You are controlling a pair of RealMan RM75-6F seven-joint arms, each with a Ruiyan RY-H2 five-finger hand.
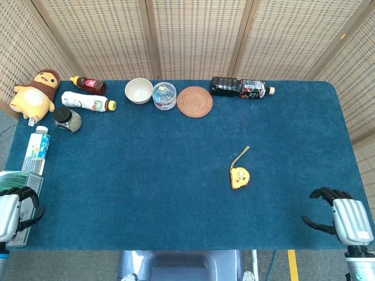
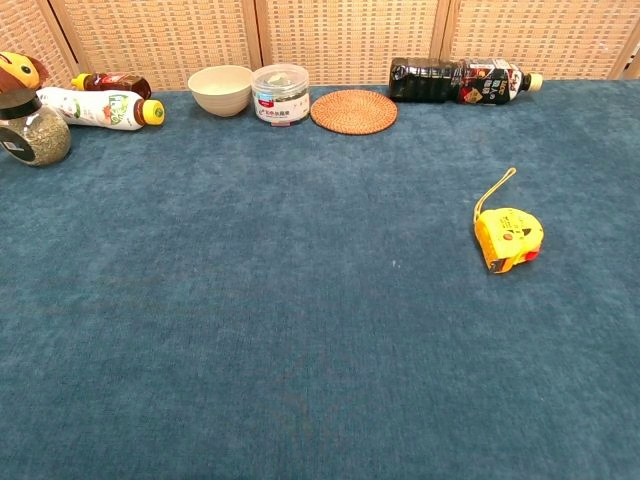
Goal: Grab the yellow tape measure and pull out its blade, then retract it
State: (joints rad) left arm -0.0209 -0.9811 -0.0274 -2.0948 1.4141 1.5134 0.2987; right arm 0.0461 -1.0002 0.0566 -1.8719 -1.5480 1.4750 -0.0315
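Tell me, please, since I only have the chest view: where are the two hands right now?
Observer: Neither has reached the tape measure. The right hand hangs off the table's near right corner, holding nothing.
Operator: Thank you. And the left hand?
Observer: The left hand is at the near left corner, beside a green-and-white packet on the table edge, also holding nothing.
Operator: Is anything else on that left side that my view cuts off?
Observer: Yes, a small carton with a white cap lies near the left edge, just beyond that packet.
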